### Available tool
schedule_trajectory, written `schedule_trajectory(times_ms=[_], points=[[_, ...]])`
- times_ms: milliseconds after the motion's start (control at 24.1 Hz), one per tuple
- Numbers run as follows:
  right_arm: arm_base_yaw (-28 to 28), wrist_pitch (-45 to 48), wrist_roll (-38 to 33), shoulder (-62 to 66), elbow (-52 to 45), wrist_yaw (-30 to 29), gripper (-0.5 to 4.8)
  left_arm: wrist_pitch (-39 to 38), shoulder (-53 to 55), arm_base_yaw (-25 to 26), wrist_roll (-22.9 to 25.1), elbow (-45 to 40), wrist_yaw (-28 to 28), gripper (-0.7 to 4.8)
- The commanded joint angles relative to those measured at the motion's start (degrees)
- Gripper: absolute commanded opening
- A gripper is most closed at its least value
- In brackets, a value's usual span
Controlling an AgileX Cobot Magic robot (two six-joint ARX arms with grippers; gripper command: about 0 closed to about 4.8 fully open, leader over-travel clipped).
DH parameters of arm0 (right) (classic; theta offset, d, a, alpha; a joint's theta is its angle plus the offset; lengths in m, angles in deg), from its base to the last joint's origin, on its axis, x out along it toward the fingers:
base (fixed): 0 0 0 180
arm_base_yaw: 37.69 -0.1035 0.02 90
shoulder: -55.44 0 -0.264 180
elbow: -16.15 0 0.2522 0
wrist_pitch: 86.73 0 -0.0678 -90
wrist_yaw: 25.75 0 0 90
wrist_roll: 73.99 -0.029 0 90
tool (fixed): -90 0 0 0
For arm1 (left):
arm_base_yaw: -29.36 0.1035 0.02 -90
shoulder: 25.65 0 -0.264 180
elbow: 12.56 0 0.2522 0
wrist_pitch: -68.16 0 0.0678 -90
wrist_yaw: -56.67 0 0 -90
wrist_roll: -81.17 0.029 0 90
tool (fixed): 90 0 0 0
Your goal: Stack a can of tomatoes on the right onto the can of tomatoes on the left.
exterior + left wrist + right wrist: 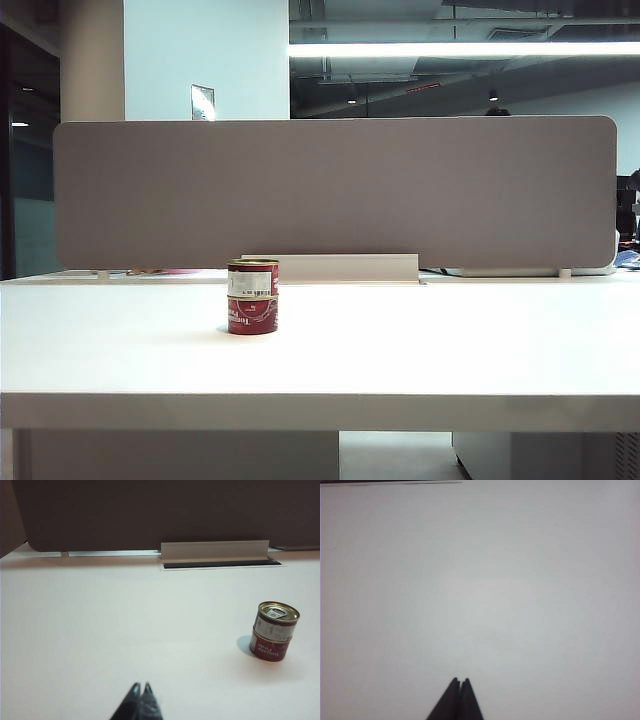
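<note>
From my station I see the two cans already stacked: the upper can of tomatoes (253,278) sits upright on the lower can of tomatoes (253,315), squarely one over the other, on the white table (450,340) a little left of the middle and roughly midway between the near edge and the far side. The upper one shows a pale label with a barcode in the exterior view, the lower one a red label with white lettering. Through the left wrist camera I get the same stack from above and to the side: the top can (276,622) shows its gold lid with a pull tab, and the bottom can (269,649) rests flat on the tabletop with a soft shadow beside it. The left gripper (141,687) is at the near edge of the table, well apart from the stack, its dark fingertips pressed together with nothing between them. Through the right wrist camera I see the right gripper (460,682) with its tips likewise drawn together and empty, over bare white tabletop (520,580); no can shows in that view. Neither arm appears in the exterior view. Along the far side of the table stands a grey partition panel (335,190), and at its foot lies a pale cable-tray cover (345,267), just behind the stack.
</note>
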Motion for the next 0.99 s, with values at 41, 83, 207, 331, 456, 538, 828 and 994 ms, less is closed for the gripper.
schedule_trajectory(times_ms=[41,83,207,331,456,538,828,994], points=[[2.01,2.16,-0.20,-4.72,-3.06,-2.86,-0.05,0.66,0.07,0.07,0.44,0.22,-0.02,-0.06],[2.60,2.25,-0.17,-6.14,-4.02,-3.37,-0.05,0.66,0.07,0.07,0.44,0.22,-0.02,-0.06],[4.02,2.58,-0.17,-10.12,-7.13,-3.89,-0.05,0.63,0.07,0.07,0.44,0.22,-0.02,-0.06],[4.90,2.67,-0.13,-14.84,-9.88,-6.23,-0.05,0.61,0.07,0.07,0.44,0.22,-0.02,-0.06],[5.73,2.99,-0.07,-19.50,-11.32,-7.06,-0.05,0.63,0.07,0.07,0.44,0.22,-0.02,-0.06],[6.21,3.02,0.13,-21.16,-11.41,-7.50,-0.05,0.63,0.07,0.07,0.44,0.22,-0.02,-0.06],[10.95,2.54,0.15,-25.46,-11.43,-13.46,-0.05,0.63,0.07,0.07,0.44,0.22,-0.02,-0.06],[11.08,3.56,0.66,-25.46,-11.65,-13.25,-0.05,0.63,0.07,0.07,0.44,0.22,-0.02,-0.06]])
